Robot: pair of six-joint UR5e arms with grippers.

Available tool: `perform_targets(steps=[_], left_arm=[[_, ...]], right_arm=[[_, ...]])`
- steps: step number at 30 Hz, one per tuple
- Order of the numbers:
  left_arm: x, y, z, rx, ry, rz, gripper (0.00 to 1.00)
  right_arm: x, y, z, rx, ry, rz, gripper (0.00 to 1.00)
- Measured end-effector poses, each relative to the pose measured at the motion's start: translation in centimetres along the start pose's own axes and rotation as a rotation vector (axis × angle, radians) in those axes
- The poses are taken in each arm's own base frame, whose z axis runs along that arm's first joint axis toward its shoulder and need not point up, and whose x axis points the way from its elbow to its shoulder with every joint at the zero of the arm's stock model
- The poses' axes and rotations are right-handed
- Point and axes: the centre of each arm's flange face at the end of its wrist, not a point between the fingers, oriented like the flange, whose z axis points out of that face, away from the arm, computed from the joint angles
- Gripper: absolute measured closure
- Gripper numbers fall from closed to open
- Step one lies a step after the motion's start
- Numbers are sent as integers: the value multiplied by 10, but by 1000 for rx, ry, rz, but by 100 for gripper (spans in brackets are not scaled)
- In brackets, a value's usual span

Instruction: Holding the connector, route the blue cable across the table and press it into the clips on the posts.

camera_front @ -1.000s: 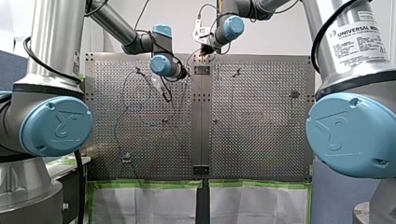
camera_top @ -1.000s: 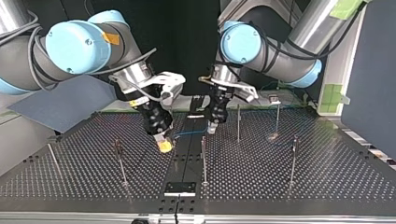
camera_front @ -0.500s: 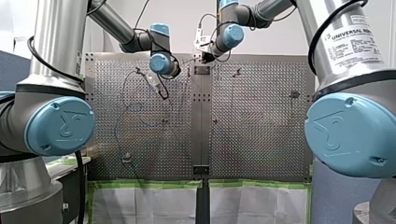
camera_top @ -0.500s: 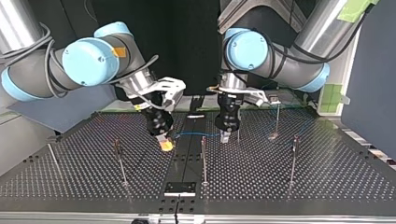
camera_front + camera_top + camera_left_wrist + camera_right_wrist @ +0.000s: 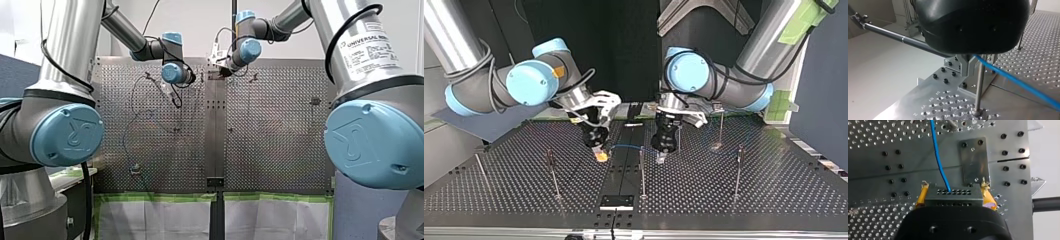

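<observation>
In the right wrist view my right gripper (image 5: 954,195) is shut on the connector (image 5: 953,193), a small perforated metal block squeezed between its yellow pads (image 5: 922,195). The blue cable (image 5: 938,162) leaves the block and runs ahead over the plate. In the top view my right gripper (image 5: 600,156) hangs just above the table left of the centre strip. The blue cable (image 5: 626,147) spans to my left gripper (image 5: 660,156), whose metal fingers (image 5: 963,67) are shut on it. A thin post (image 5: 979,85) stands right beside those fingers.
Several thin clip posts stand on the perforated table, among them the centre post (image 5: 641,170), a post (image 5: 552,172) at the top view's left and another post (image 5: 738,172) at its right. A small bolted metal plate (image 5: 974,161) lies ahead of my right gripper. Cable loops (image 5: 131,115) lie on the front view's left half.
My left gripper has come down and toward the near edge in the top view, beside the centre post, with the cable. My right gripper has barely shifted.
</observation>
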Motion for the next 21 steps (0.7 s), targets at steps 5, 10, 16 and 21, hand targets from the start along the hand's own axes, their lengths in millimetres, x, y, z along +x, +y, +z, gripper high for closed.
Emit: perform_targets(steps=[5,10,16,21], left_arm=[[6,10,14,-10,10,17,100],[11,23,31,-20,13,35,100],[4,40,48,-20,-6,39,100],[-5,48,56,-15,-19,38,100]], right_arm=[[-1,11,4,-15,4,5,100],[-9,23,11,-28,-6,10,100],[-10,35,17,-36,7,17,100],[-10,47,22,-46,15,22,100]])
